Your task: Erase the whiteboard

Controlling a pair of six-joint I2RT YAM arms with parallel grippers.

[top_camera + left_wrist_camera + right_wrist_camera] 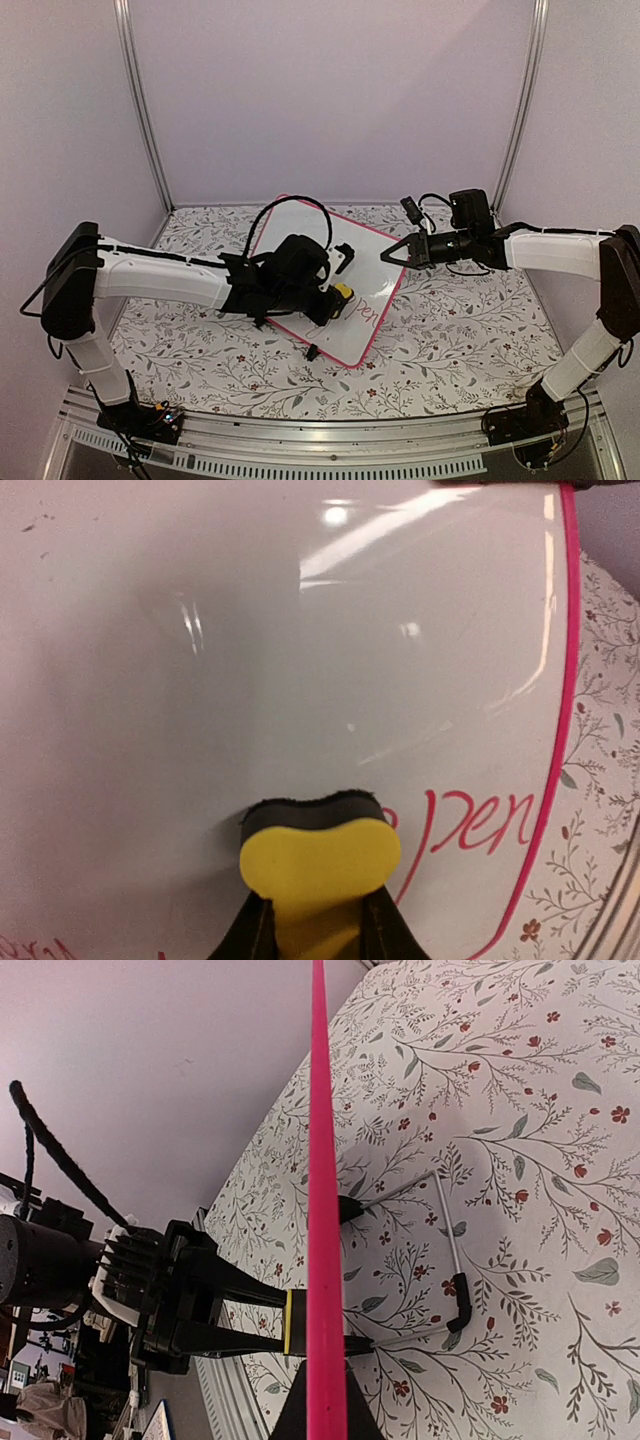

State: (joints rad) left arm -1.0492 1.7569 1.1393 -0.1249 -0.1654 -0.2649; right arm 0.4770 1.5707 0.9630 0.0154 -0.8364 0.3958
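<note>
On the whiteboard (300, 680), the yellow eraser (320, 865) hides the start of the red word (470, 825); more writing at seven o'clock is cut off.

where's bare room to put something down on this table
Free: the floral cloth between the whiteboard and the right arm's base, and the near strip below the board. Crowded: the board, with left gripper, eraser and right gripper on it.

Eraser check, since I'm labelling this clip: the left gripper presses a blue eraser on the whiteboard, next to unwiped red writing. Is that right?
No: the eraser is yellow with a black felt face, not blue; the left wrist view shows it. The left gripper does press it on the whiteboard, next to unwiped red writing.
</note>
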